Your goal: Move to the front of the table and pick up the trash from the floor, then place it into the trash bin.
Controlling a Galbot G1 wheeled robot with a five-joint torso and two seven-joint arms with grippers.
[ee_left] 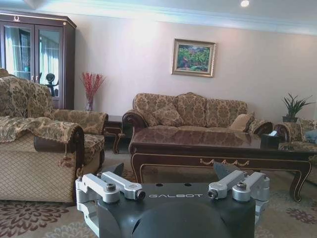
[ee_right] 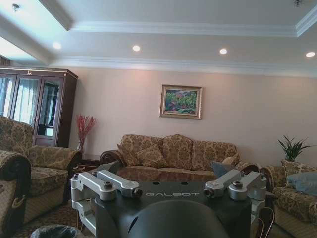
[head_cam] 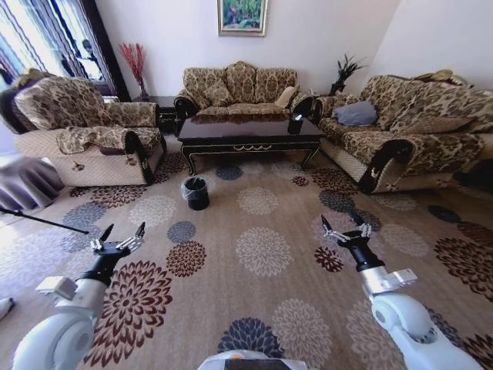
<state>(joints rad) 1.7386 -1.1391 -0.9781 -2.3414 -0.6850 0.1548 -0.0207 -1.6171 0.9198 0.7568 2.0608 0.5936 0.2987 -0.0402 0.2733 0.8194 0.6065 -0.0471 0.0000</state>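
Carpet holds the trash bin (head_cam: pixel 196 193) before the table (head_cam: pixel 249 129).

A living room holds three patterned sofas (head_cam: pixel 240 89), one dark wood table (head_cam: pixel 248 132), one small black trash bin (head_cam: pixel 196 193) on the floral carpet, one framed painting (head_cam: pixel 242 16), one vase of red stems (head_cam: pixel 135 68), one potted plant (head_cam: pixel 343 75) and two robot claws, left claw (head_cam: pixel 123 232) and right claw (head_cam: pixel 345 225).
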